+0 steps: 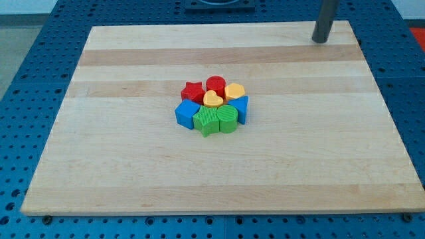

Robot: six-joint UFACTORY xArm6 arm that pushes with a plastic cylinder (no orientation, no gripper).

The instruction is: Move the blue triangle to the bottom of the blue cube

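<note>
The blue triangle (pixel 242 107) sits at the right side of a tight cluster of blocks near the middle of the wooden board (pixel 119 166). The blue cube (pixel 187 113) sits at the cluster's left side. Two green blocks lie between them, touching both. My tip (pixel 321 40) is at the view's top right, on the board near its far edge, well apart from all blocks.
The cluster also holds a red star (pixel 192 90), a red cylinder (pixel 215 85), a yellow heart (pixel 212 99), a yellow block (pixel 234 91), a green block (pixel 206 121) and a green block (pixel 227 118). A blue perforated table (pixel 26 86) surrounds the board.
</note>
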